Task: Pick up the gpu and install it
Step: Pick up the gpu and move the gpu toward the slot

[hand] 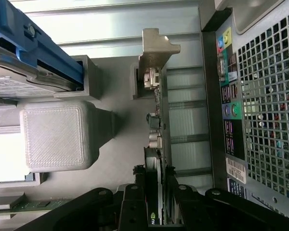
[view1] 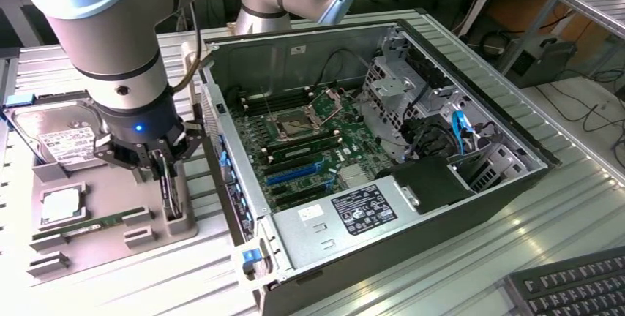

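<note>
Here the hand [hand: 155, 179] is clamped on the gpu [hand: 153, 79] from above, one finger on each face. The card stands on edge in a grey tray [view1: 98, 235] on the bench [view1: 547, 243], just outside the computer case [view1: 391, 250], its long axis parallel to the case's port-side wall.

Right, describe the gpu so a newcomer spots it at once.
Beside the open computer case, on the exterior view's left, lies a grey tray. The gpu stands on edge in the tray slot nearest the case, gripped by the hand. Unlike the hard drive, processor and memory stick, it alone has a silvery bracket.
</note>
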`<state>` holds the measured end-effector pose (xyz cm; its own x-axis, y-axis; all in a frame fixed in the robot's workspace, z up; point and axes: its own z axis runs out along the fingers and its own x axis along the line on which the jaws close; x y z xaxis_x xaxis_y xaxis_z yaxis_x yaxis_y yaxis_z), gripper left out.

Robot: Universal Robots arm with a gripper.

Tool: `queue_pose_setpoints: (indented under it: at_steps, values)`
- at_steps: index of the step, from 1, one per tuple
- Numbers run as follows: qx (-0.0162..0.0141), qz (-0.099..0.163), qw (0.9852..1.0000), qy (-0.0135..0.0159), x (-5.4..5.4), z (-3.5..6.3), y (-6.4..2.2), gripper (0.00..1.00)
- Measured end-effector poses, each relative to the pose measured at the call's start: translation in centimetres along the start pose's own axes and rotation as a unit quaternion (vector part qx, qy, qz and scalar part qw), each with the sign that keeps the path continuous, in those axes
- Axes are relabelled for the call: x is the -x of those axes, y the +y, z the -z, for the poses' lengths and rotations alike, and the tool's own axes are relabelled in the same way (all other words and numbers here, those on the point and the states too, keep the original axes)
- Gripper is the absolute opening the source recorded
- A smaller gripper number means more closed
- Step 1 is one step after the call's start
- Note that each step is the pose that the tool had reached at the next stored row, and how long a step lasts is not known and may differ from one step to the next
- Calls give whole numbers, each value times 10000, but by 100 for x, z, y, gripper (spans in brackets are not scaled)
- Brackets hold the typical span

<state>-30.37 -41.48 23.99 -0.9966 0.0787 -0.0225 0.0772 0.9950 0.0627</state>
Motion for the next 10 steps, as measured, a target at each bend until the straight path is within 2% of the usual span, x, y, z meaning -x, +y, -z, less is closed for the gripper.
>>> queue_pose_setpoints:
  at_steps: [6,7,10]
  values:
    - [7,266,9996,16,1,-1,0,27]
    - [9,381,9993,24,2,0,-1,27]
    - [10,443,9990,28,2,0,-1,26]
